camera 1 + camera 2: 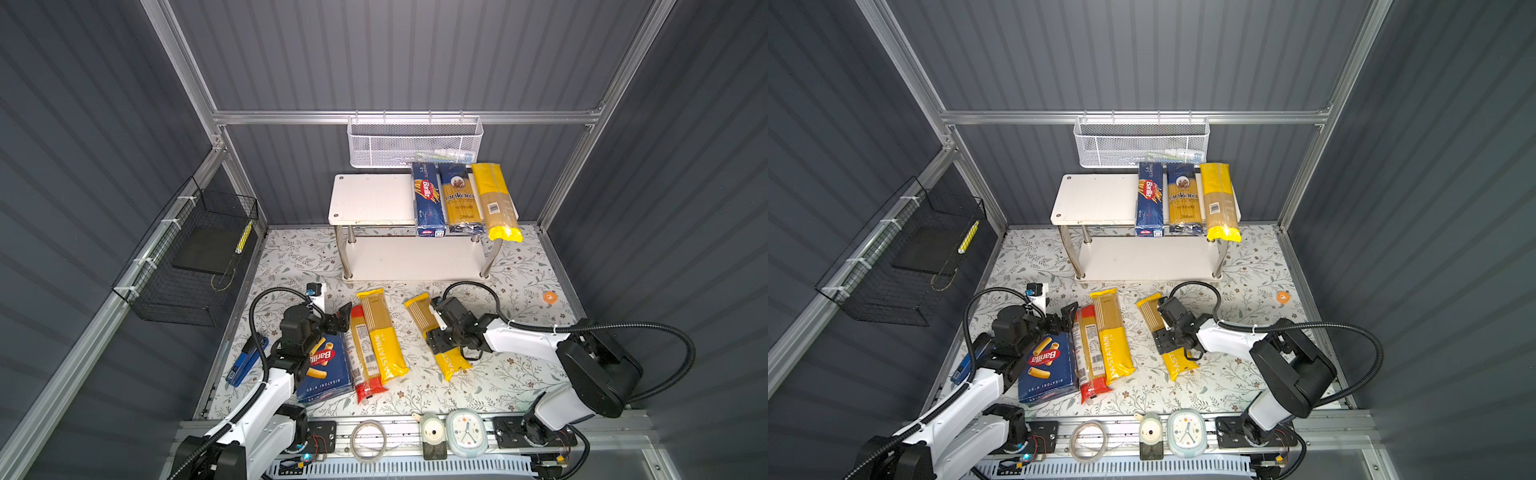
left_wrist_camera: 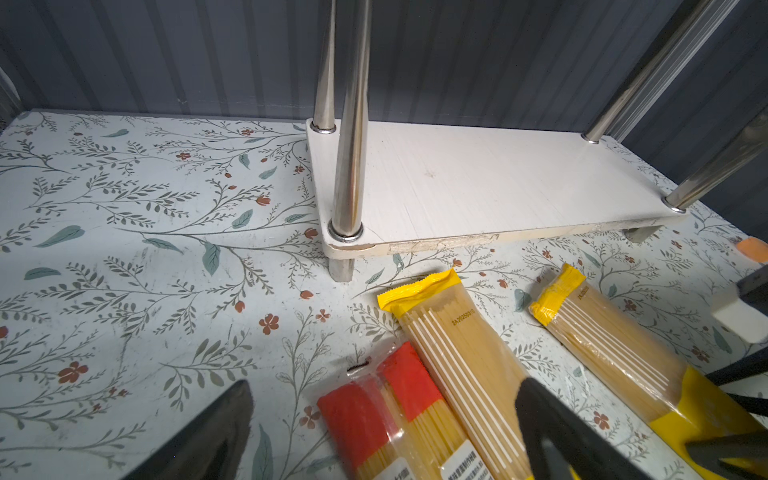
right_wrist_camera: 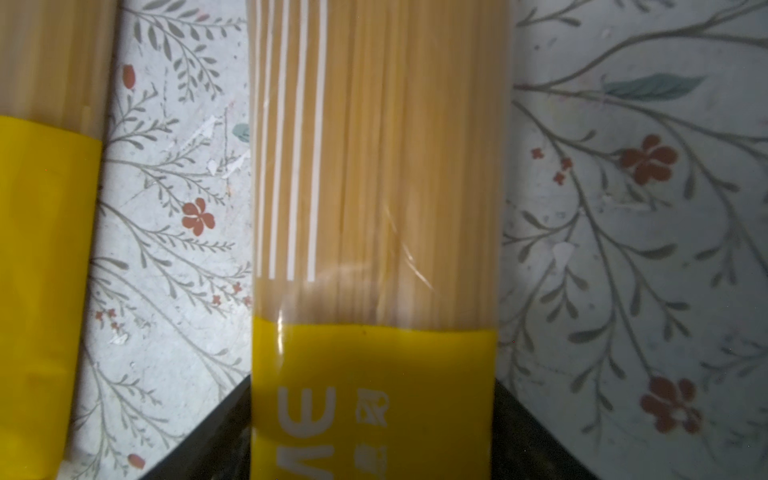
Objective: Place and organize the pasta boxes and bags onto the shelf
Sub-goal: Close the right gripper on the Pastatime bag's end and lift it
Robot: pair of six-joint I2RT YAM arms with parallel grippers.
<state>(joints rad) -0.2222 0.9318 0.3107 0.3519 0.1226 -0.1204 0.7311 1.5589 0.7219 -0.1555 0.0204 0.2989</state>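
Top views: shelf (image 1: pixel 374 199) upper centre. On right half of its top board, side by side: narrow blue box (image 1: pixel 428 199), blue bag (image 1: pixel 460 199), labelled yellow bag (image 1: pixel 496 203). Lower centre on mat (image 1: pixel 498 374): wide blue box (image 1: pixel 328 370), red-ended bag (image 1: pixel 363 353), yellow bag (image 1: pixel 384 336) side by side. Second yellow bag (image 1: pixel 453 365) apart, to their right. Left gripper (image 1: pixel 343 318) by wide blue box's far end. Right gripper (image 1: pixel 434 332) straddles second yellow bag.

Left wrist: left gripper (image 2: pixel 386 384) spread, gripping nothing.

Right wrist: fingers (image 3: pixel 224 424) at both edges of second yellow bag (image 3: pixel 374 208). Squeezing or not, cannot tell.
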